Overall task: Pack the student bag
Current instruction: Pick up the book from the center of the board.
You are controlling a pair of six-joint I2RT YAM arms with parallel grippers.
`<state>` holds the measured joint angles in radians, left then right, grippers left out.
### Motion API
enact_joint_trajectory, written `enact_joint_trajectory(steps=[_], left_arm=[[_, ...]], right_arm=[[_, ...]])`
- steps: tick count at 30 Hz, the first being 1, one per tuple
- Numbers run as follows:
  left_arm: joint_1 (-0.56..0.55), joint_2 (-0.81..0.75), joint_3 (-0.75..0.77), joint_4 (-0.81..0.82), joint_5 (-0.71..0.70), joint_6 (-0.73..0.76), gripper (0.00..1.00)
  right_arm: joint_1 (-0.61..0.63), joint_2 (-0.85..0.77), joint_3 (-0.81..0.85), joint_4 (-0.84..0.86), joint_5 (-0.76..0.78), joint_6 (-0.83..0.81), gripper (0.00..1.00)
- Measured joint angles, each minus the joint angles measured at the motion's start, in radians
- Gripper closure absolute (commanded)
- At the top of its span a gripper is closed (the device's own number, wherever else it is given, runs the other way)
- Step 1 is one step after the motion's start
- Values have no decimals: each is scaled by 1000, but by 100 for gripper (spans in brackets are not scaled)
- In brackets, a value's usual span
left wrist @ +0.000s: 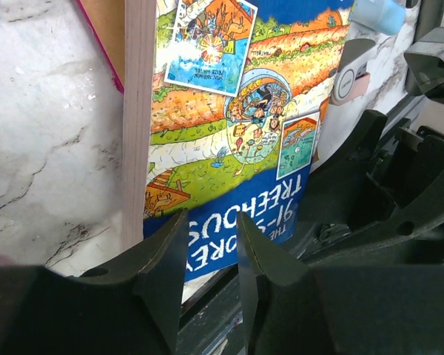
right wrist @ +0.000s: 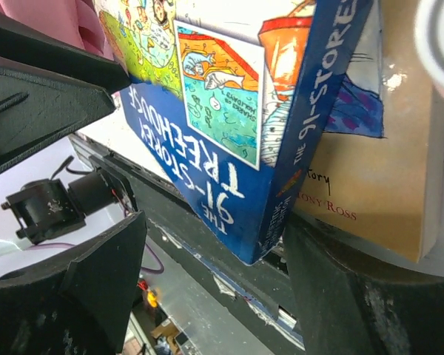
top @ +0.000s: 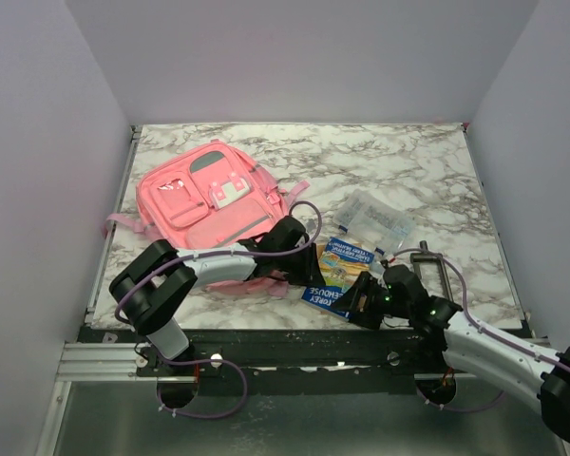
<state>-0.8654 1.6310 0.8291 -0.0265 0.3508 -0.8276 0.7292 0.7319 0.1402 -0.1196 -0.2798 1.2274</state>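
As right hand (right wrist: 218,244) brackets book (right wrist: 207,170), left hand (left wrist: 211,222) is mostly shut.

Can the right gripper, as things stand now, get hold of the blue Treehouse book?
Probably yes: the right gripper is open, and a corner of the blue book, lying on a tan book, sits between its fingers with nothing in the way.

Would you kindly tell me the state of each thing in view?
student bag: lying flat, front up.
Treehouse book: closed, on a tan book.
tan book: closed, underneath.
clear pouch: lying flat.
left claw: mostly shut, at the Treehouse book's edge.
right claw: open around its corner.
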Motion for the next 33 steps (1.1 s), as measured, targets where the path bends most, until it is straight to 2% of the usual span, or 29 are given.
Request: enact_joint_trajectory(steps=[4, 9, 15, 19, 23, 27, 30, 32, 33], left_arm=[[-2, 0, -16, 33, 3, -20, 67], [-3, -3, -26, 53, 4, -28, 67], [-1, -21, -34, 55, 2, -28, 67], [-9, -21, -40, 56, 4, -28, 67], [-14, -21, -41, 55, 5, -28, 67], [-21, -21, -42, 57, 11, -28, 67], [-22, -26, -49, 58, 13, -27, 59], [-22, -44, -58, 59, 13, -22, 49], [-22, -56, -62, 56, 13, -21, 44]], right_arm=[[0, -57, -12, -23, 11, 30, 32], [0, -268, -50, -96, 60, 76, 40], [2, -401, -75, -62, 124, 136, 42], [2, -349, -105, 21, 184, 150, 42], [2, -184, -117, 118, 211, 144, 43], [2, -13, -93, 211, 213, 112, 73], [2, 42, -66, 245, 208, 81, 93], [3, 40, -51, 246, 199, 53, 100], [3, 32, -45, 237, 196, 40, 100]])
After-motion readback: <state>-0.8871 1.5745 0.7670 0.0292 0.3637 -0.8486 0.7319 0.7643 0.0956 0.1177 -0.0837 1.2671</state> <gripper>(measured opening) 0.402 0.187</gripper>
